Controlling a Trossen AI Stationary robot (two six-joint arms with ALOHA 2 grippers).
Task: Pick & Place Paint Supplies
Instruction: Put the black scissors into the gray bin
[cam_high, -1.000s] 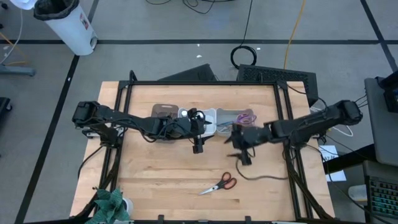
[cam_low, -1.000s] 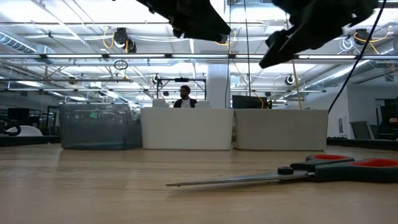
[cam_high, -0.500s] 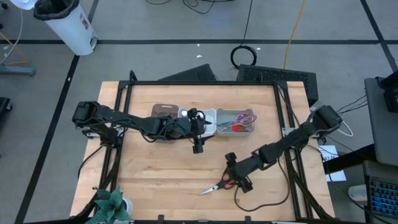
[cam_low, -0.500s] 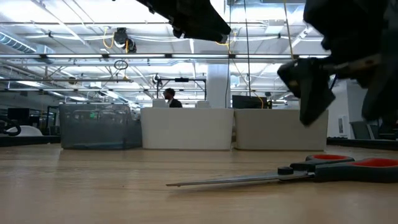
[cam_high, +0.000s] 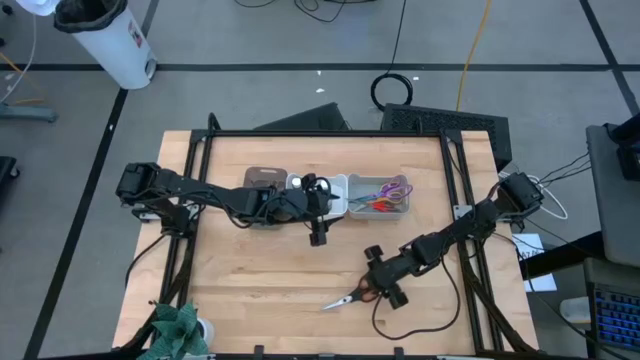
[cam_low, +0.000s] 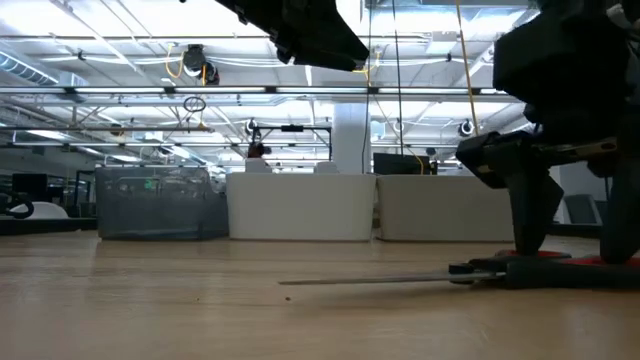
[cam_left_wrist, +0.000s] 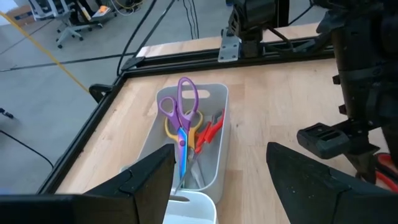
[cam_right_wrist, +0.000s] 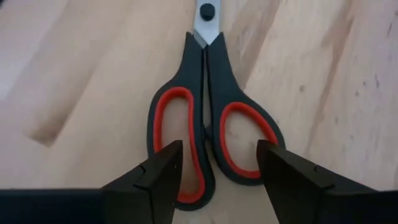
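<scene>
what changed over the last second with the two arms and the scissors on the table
The right gripper swung from beside the grey bin down to the red-and-black-handled scissors lying on the wooden table; its open fingers now straddle the handles without gripping. The left gripper and the bins stayed put; the scissors shifted a little.

Your right gripper (cam_high: 375, 287) is no longer up by the grey bin (cam_high: 380, 196): it has swung out and come down over the red-and-black scissors (cam_high: 350, 296) near the table's front edge. Its fingers (cam_right_wrist: 155, 171) now straddle the handles and have started narrowing. You can see the scissors have shifted a little on the wood. Behind the table, the person in the room has moved leftward
</scene>
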